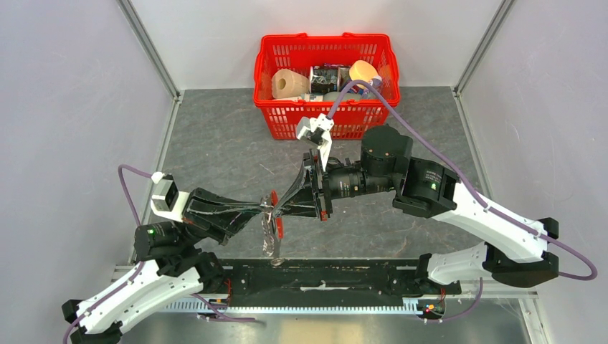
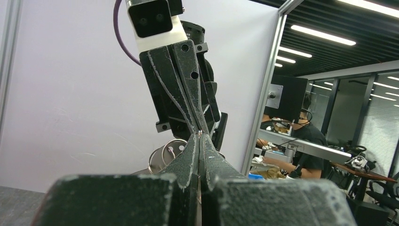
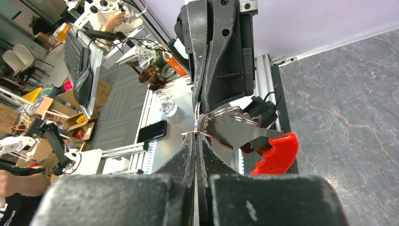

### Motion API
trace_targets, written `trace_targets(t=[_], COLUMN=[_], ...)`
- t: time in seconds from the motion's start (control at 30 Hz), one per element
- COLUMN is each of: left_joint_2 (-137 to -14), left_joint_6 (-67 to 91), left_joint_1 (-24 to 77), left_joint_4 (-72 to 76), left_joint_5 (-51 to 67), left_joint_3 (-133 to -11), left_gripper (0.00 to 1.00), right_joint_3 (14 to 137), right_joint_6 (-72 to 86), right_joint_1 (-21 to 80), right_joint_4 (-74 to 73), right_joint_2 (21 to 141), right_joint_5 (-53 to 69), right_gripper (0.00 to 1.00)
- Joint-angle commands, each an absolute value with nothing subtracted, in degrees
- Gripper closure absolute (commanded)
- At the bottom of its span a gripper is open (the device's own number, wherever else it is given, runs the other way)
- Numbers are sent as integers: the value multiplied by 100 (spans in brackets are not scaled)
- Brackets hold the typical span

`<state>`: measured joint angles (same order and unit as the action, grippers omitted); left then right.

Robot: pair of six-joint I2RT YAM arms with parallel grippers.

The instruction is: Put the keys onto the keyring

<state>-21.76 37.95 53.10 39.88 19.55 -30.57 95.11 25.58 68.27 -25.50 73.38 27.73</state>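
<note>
Left tool: pinched shut on wire ring of red-strapped silvery keyring.
Right tool: shut on same ring, tips meeting left's.

Keyring between left and right jaws, basket behind on table.

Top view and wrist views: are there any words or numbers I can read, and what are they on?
No text can be read in any view.
Dark packet in the red basket: print too small to read.
Silvery plate on the keyring: faint marks, too blurred to read.
</note>
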Motion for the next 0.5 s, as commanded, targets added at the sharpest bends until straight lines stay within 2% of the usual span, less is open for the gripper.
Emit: trace_targets(t=[0.0, 0.47], left_joint_2=[-2236, -2531], left_joint_6=[3902, 3964], left_joint_1=[5300, 5300], left_joint_4=[4386, 4998], left_joint_5=[1802, 1837], left_joint_3=[-3098, -3185], left_gripper=[98, 98], right_joint_3=[9510, 9050], right_joint_6=[2607, 2880], right_joint_1=[6857, 6876], right_joint_4=[-2061, -1471], right_joint_2=[7247, 7165], right_joint_5=[2918, 3146], right_gripper=[100, 100])
